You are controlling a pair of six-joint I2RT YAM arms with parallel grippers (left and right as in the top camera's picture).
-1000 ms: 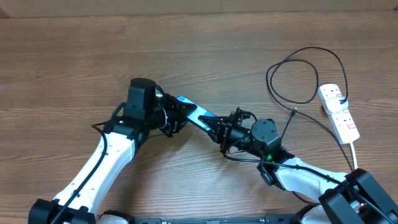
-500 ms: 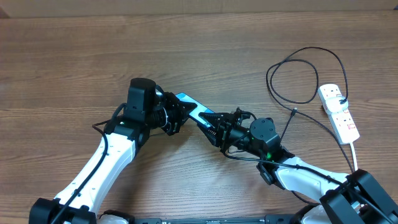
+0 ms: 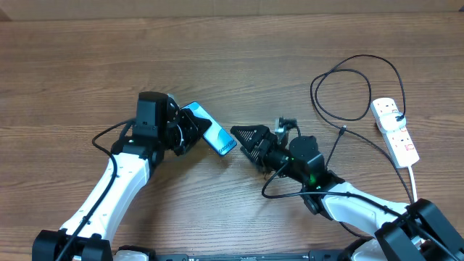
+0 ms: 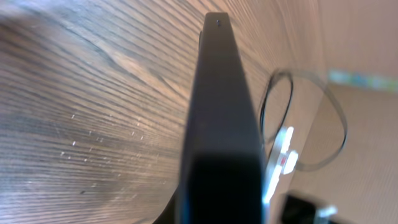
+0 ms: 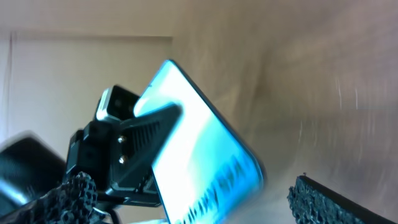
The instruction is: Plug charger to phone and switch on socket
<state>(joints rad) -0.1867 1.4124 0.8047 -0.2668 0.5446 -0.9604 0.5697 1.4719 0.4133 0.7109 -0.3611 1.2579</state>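
right gripper (image 3: 245, 138) released the phone (image 3: 212, 130), left gripper (image 3: 187, 132) keeps it.

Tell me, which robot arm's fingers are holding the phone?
The left fingers. They are shut on one end of the phone. The right fingers are spread wide open near its other end, holding nothing.
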